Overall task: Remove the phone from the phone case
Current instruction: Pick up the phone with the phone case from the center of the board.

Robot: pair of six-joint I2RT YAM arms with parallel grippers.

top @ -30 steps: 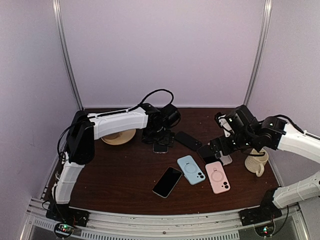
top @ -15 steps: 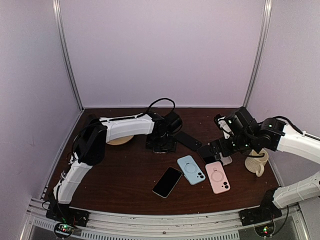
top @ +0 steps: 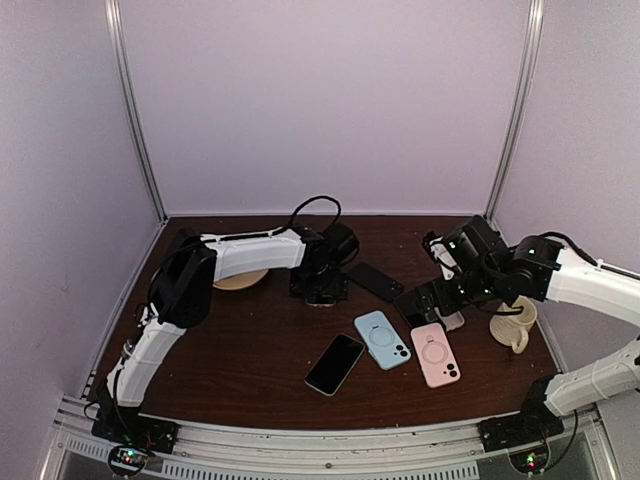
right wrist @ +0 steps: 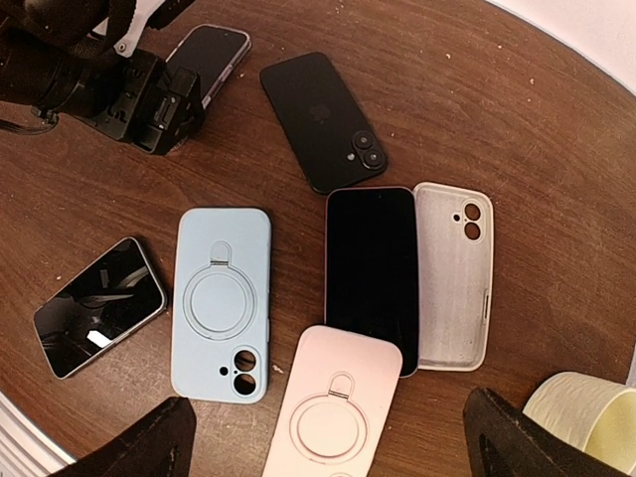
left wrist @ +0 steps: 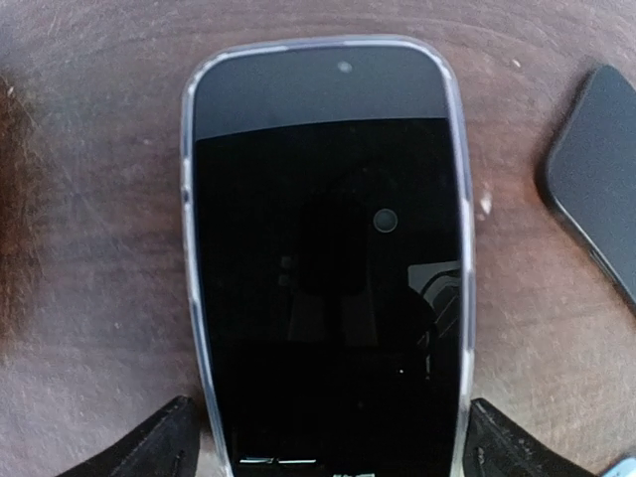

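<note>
A black phone in a clear case (left wrist: 323, 268) lies screen up on the brown table. My left gripper (left wrist: 328, 445) is low over its near end. It is open, with one finger (left wrist: 149, 445) at each long edge, close to the case. In the top view the left gripper (top: 320, 285) is at the table's middle back. My right gripper (top: 440, 297) is open and empty. It hovers above a pink case (right wrist: 333, 407), a bare black phone (right wrist: 371, 268) and an empty white case (right wrist: 454, 273).
A light blue case (right wrist: 221, 298), a face-down black phone (right wrist: 323, 119) and another screen-up phone (right wrist: 99, 303) lie mid-table. A cream mug (top: 514, 325) stands at the right. A tan plate (top: 240, 278) lies behind the left arm.
My left arm has swung its elbow in and settled the gripper lower over the clear-cased phone. The right gripper has shifted only slightly.
</note>
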